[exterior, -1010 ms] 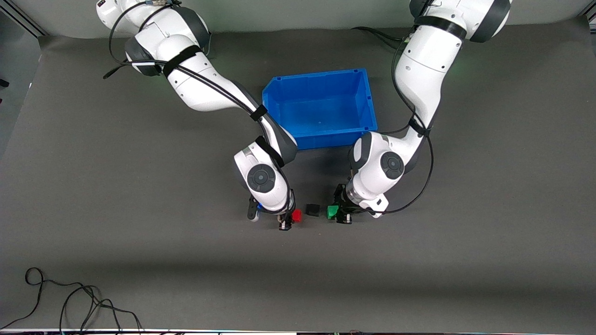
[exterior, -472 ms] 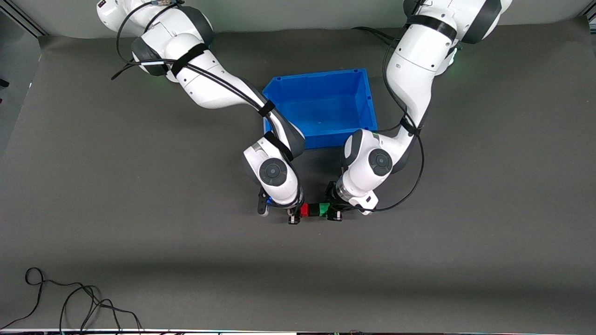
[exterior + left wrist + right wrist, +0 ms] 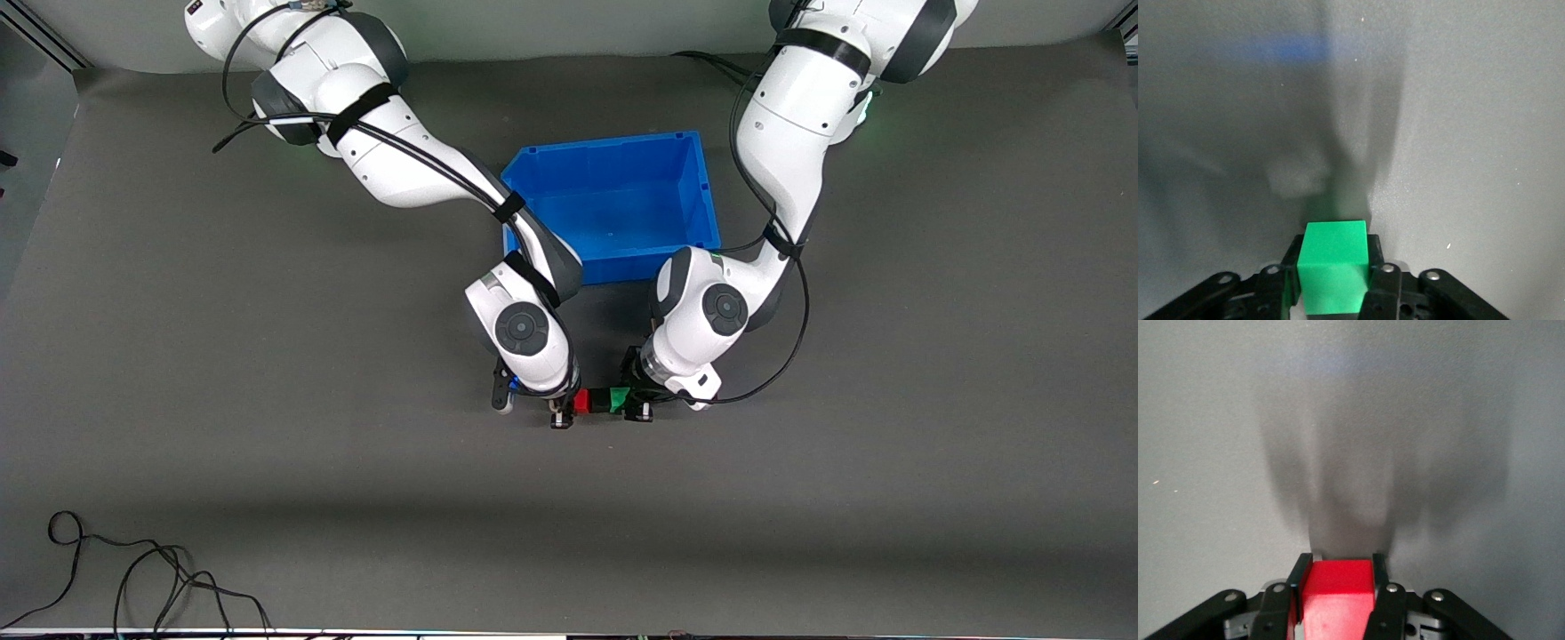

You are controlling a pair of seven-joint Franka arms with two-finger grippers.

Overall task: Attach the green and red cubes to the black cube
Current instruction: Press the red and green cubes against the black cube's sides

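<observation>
In the front view the red cube [image 3: 581, 402], the black cube [image 3: 600, 401] and the green cube [image 3: 620, 397] stand in one tight row on the mat, the black one in the middle, touching both. My right gripper [image 3: 569, 407] is shut on the red cube [image 3: 1337, 595]. My left gripper [image 3: 633, 403] is shut on the green cube [image 3: 1333, 267]. Both grippers are low at the mat, at either end of the row. The black cube is hidden in both wrist views.
An empty blue bin [image 3: 695, 191] stands farther from the front camera than the cubes, between the two arms. A loose black cable [image 3: 133, 578] lies near the front edge at the right arm's end of the table.
A second ago the cubes were apart with the black one alone between them. Both grippers moved inward and pressed the red and green cubes against it. Since half a second ago nothing has moved.
</observation>
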